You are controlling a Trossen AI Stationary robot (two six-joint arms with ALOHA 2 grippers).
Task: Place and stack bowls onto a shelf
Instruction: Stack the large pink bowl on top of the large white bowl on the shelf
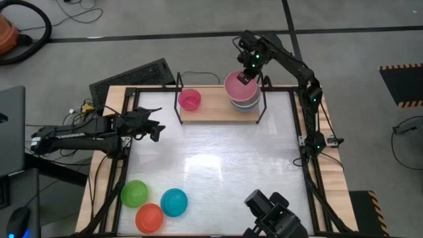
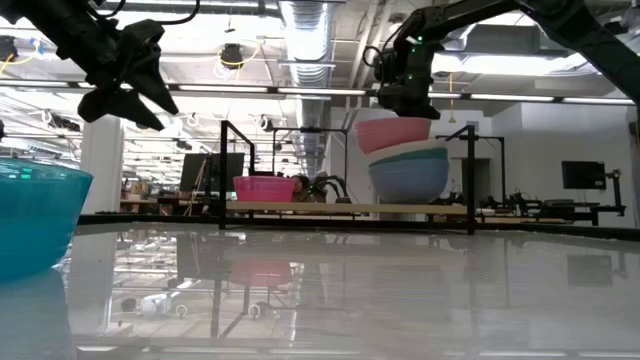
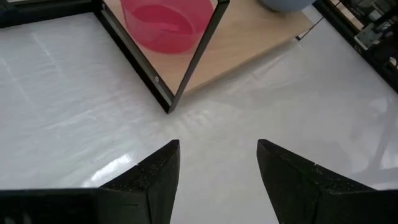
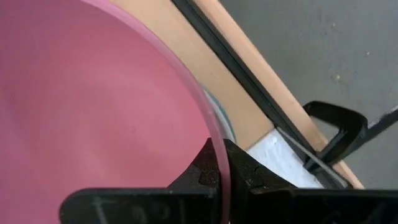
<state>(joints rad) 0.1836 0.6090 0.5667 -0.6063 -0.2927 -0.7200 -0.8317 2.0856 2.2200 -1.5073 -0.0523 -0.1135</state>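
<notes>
Pinching the rim of the pink bowl [image 1: 236,86], the right pincer [image 1: 245,77] held it tilted on the bowl stack [image 2: 408,170] at the right end of the shelf [image 1: 215,112]; smooth plastic could slip, tipping the stack; the left pincer [image 1: 156,129] hung open.

Pink bowl [image 1: 236,86], magenta bowl [image 1: 190,100], light-wood shelf [image 1: 215,112].

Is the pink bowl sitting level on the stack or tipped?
Tipped. In the low view the pink bowl slants above the stack, the right gripper pinching its rim.
</notes>
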